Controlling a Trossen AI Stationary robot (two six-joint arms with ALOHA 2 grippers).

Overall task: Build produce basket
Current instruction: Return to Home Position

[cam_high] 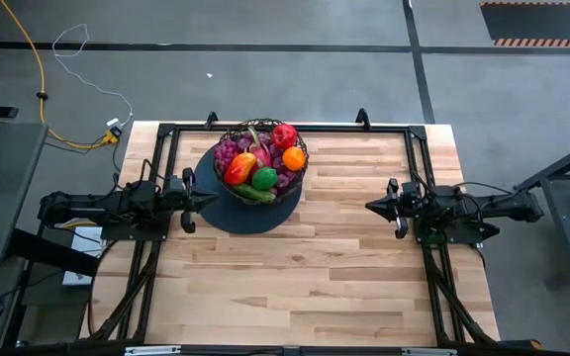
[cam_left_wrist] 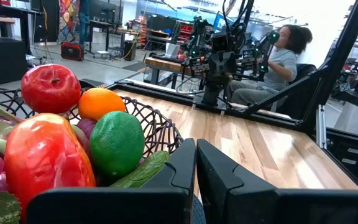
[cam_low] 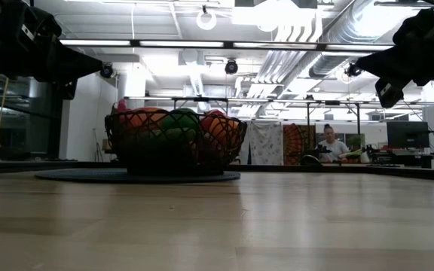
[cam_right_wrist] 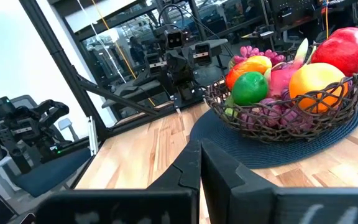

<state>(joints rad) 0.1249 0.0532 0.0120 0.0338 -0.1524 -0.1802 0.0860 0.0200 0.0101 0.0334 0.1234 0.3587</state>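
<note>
The black wire basket (cam_high: 261, 163) stands on a flat dark round disc (cam_high: 253, 206) near the table's far edge, left of centre. It holds purple grapes (cam_high: 228, 155), a red fruit (cam_high: 284, 135), an orange (cam_high: 294, 158), a green round fruit (cam_high: 264, 178), a cucumber (cam_high: 253, 193) and a red-orange fruit (cam_high: 240, 168). My left gripper (cam_high: 213, 200) is shut, raised just left of the disc. My right gripper (cam_high: 369, 207) is shut and hovers toward the table's right side. In the low view the basket (cam_low: 174, 141) sits between both arms.
Black frame rails (cam_high: 295, 127) run along the table's far edge and both sides. Bare wood (cam_high: 295, 277) fills the near half of the table. A person (cam_low: 328, 144) sits in the room beyond the table.
</note>
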